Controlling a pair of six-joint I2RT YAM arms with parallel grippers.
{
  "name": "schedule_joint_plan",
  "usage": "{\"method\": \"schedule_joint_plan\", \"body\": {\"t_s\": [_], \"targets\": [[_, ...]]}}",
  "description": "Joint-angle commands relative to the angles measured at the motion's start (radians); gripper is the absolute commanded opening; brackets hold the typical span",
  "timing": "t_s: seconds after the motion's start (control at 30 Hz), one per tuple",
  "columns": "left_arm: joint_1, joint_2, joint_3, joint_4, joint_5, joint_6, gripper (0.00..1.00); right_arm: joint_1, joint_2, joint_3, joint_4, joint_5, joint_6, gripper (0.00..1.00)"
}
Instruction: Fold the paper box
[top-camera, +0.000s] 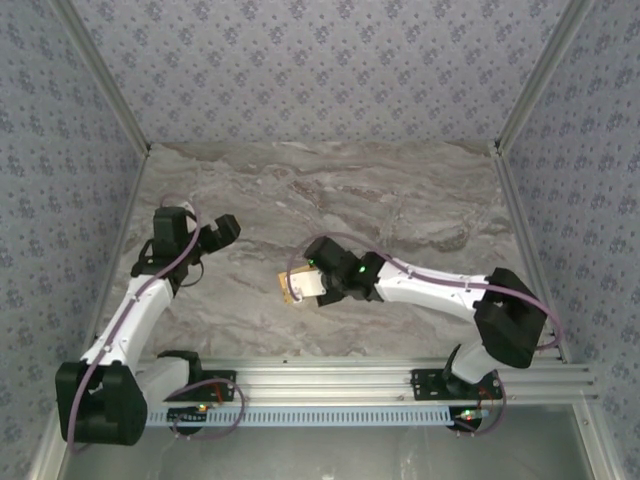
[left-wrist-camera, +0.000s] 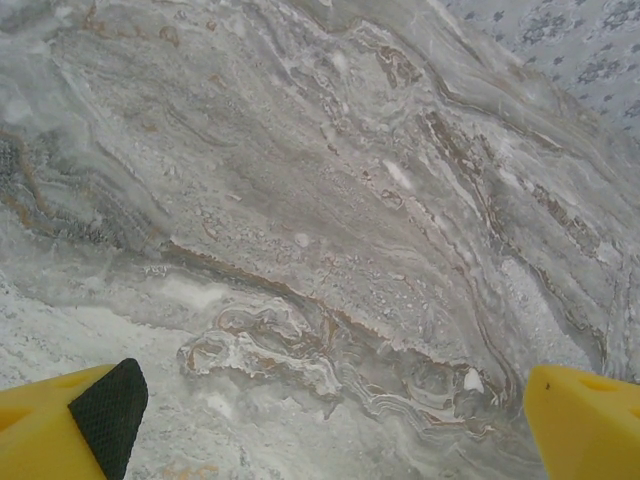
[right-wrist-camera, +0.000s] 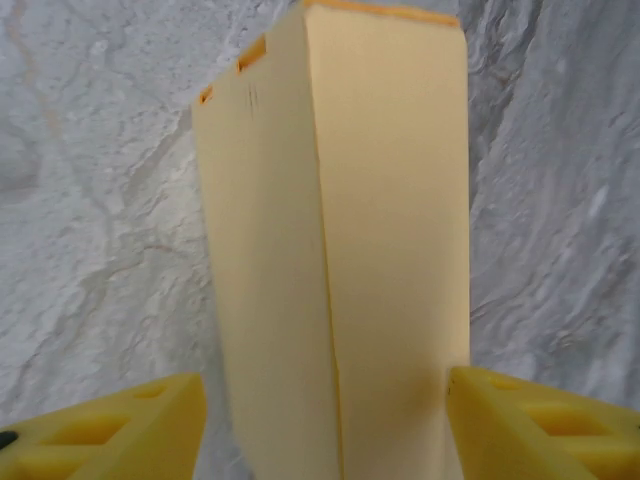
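At the near edge, both arms are bolted to a metal rail (top-camera: 330, 375). The left arm reaches up the left side of the marble-patterned table (top-camera: 400, 200). The left gripper (top-camera: 222, 230) is spread wide over bare tabletop, with nothing between its yellow fingers (left-wrist-camera: 585, 425). The right arm bends in from the right toward the middle of the table, where the right gripper (top-camera: 318, 283) meets the paper box (top-camera: 297, 288). In the right wrist view the paper box (right-wrist-camera: 340, 250) stands between the fingers as a narrow, pale yellow block with orange edges. The right-hand finger (right-wrist-camera: 520, 420) touches its side and the other sits just beside it; I cannot tell whether they grip it. Beyond, patterned walls (top-camera: 320, 70) close off the table.
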Motion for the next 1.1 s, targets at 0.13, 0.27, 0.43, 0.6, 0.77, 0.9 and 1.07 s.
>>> {"method": "schedule_joint_plan", "body": {"t_s": [0.13, 0.27, 0.43, 0.6, 0.77, 0.9, 1.07], "targets": [[0.003, 0.037, 0.012, -0.056, 0.015, -0.038, 0.99, -0.113, 0.025, 0.206, -0.259, -0.305, -0.024, 0.77], [0.016, 0.054, 0.031, -0.110, 0.013, -0.059, 0.99, -0.119, 0.165, 0.342, -0.378, -0.314, -0.049, 0.79], [0.031, 0.058, 0.056, -0.162, 0.010, -0.050, 0.99, -0.122, 0.299, 0.460, -0.503, -0.363, -0.062, 0.79], [0.039, 0.061, 0.059, -0.179, 0.009, -0.035, 0.99, -0.120, 0.388, 0.479, -0.485, -0.278, -0.036, 0.69], [0.040, 0.076, 0.069, -0.199, 0.009, -0.013, 0.99, -0.086, 0.322, 0.393, -0.351, -0.125, -0.023, 0.53], [0.040, 0.082, 0.053, -0.179, 0.010, -0.024, 0.99, -0.052, 0.224, 0.272, -0.171, 0.073, -0.008, 0.50], [0.040, 0.092, 0.043, -0.154, -0.001, -0.037, 0.99, -0.004, 0.159, 0.152, -0.001, 0.319, 0.045, 0.48]]}}
